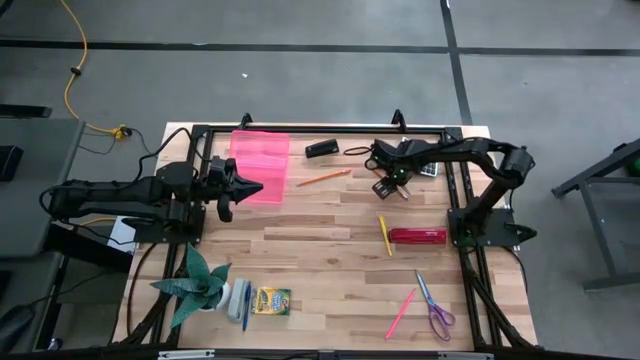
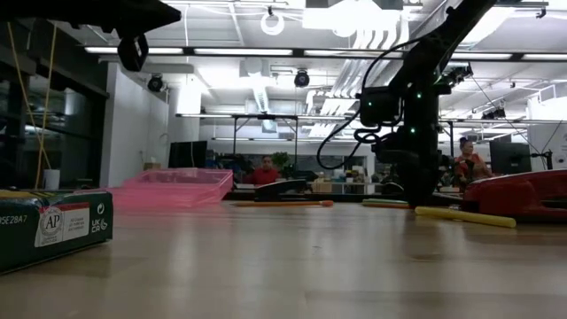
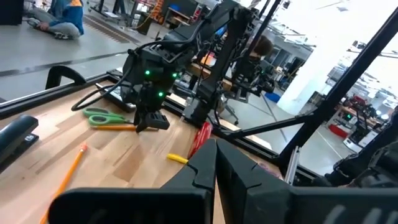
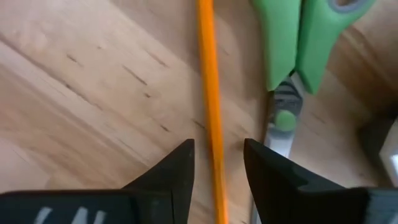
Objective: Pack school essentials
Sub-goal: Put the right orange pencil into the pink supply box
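My right gripper (image 4: 217, 165) points down at the far right of the table (image 1: 300, 250), open. Its fingers stand on either side of a thin orange pencil (image 4: 210, 93) that lies flat on the wood, with a gap on each side. Green-handled scissors (image 4: 305, 43) lie right beside that pencil. In the high view my right gripper (image 1: 392, 185) hides part of that pencil. A second orange pencil (image 1: 323, 178) lies farther left. My left gripper (image 1: 245, 190) hangs shut and holds nothing at the near edge of the pink case (image 1: 260, 160).
A black stapler (image 1: 322, 148) and a grey calculator (image 1: 428, 171) lie at the far edge. A yellow pencil (image 1: 384, 235) and a red bar (image 1: 418, 236) lie mid-right. Purple scissors (image 1: 432, 305), a pink pencil (image 1: 400, 313), a crayon box (image 1: 271, 300), a blue pen (image 1: 245, 305) and a plant (image 1: 200, 285) sit near the front.
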